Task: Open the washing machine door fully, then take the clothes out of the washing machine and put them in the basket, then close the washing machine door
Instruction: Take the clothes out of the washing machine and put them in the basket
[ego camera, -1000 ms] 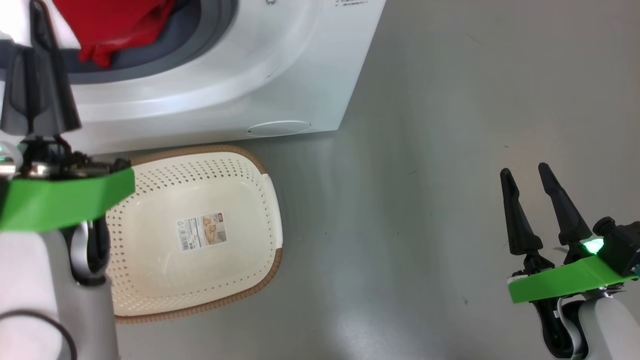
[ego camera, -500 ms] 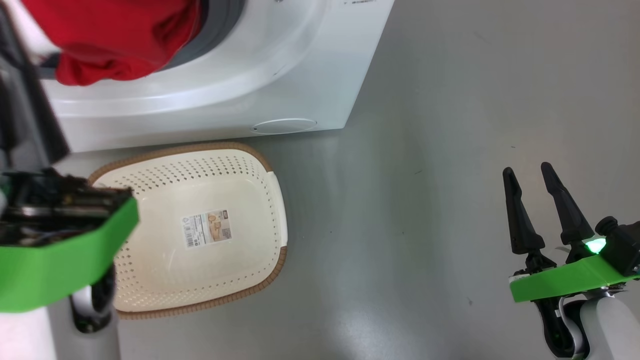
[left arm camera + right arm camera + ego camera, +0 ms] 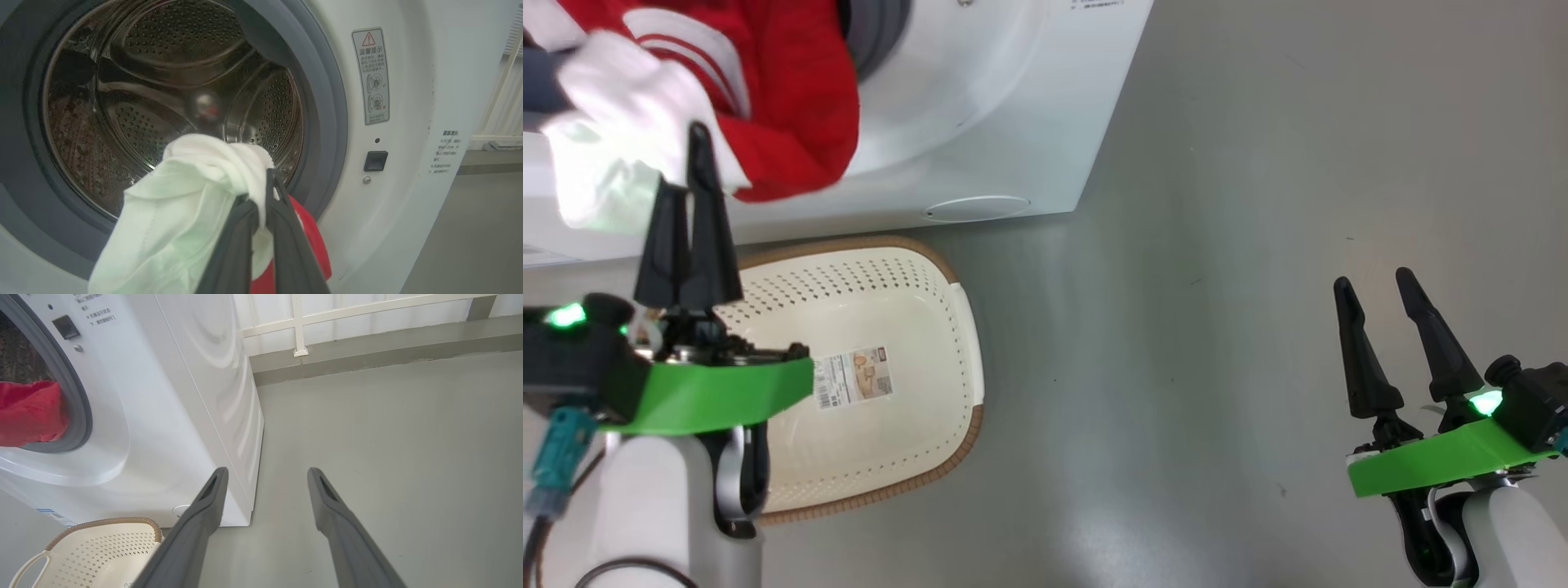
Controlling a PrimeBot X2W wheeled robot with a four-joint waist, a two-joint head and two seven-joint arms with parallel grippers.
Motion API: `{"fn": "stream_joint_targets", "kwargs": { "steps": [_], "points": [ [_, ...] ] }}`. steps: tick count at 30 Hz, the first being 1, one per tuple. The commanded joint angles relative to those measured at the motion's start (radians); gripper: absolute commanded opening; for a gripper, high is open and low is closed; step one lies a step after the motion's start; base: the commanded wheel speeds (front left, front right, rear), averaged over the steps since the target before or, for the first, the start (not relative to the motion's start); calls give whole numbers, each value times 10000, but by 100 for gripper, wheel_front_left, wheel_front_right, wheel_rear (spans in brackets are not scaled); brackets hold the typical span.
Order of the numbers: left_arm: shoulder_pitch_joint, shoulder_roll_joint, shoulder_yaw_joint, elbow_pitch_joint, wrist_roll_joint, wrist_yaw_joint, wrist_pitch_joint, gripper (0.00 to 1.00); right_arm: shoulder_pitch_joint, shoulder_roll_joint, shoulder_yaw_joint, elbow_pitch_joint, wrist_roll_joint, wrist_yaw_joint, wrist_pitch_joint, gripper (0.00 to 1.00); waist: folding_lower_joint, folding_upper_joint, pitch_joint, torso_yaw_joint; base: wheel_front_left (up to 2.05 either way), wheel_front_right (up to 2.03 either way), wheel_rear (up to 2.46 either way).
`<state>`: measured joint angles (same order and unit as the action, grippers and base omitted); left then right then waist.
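**Head view.** The left gripper (image 3: 697, 139) has its fingers pressed together on the clothes (image 3: 686, 98), which hang against the front of the washer (image 3: 980, 106). The bundle has two parts. One is a crumpled white cloth (image 3: 621, 106) caught at the fingertips. The other is a red garment (image 3: 792, 98) with white stripes, bunched beside the white cloth and draped from the door opening down the white panel. The clothes hang beyond the washer-side rim of the basket (image 3: 947, 269), outside it. The cream perforated basket stands on the floor (image 3: 1217, 327) just before the washer, with a paper label (image 3: 854, 377) on its bottom.

**Left wrist view.** The white cloth (image 3: 184, 204) falls in soft folds, faintly green-tinted, and is clamped between the dark fingers. Red fabric shows below it to the right. Behind are the perforated steel drum (image 3: 163, 81) and the grey gasket (image 3: 322, 102).

**Right side.** The right gripper (image 3: 1374, 282) has its fingers apart and holds nothing. It hangs over the floor, well apart from the basket.
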<state>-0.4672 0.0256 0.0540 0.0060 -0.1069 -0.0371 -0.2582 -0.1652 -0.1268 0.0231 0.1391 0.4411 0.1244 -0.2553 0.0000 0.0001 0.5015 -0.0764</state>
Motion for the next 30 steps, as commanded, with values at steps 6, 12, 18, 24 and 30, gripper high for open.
{"fn": "stream_joint_targets", "kwargs": {
  "steps": [6,12,18,24,30],
  "points": [
    [216,247,207,1303,74,-166,-36,0,-49,-38,310,-207,124,63,-65,100,0,-1,299,-156,0,0,0],
    [-184,247,337,3046,116,-319,-36,0,-246,28,395,-239,164,63,-65,100,0,-1,763,-305,0,0,0],
    [-901,247,468,4791,244,-430,-36,0,-486,94,418,-303,202,63,-65,100,0,-1,1373,-488,0,0,0],
    [-1689,302,533,6145,559,-462,-36,0,-705,173,361,-355,237,63,-65,100,0,-1,1891,-676,0,0,0],
    [-2561,449,613,7128,682,-414,-36,25,-918,241,365,-375,252,63,-65,100,0,-1,2244,-790,0,0,0]
  ]
}}
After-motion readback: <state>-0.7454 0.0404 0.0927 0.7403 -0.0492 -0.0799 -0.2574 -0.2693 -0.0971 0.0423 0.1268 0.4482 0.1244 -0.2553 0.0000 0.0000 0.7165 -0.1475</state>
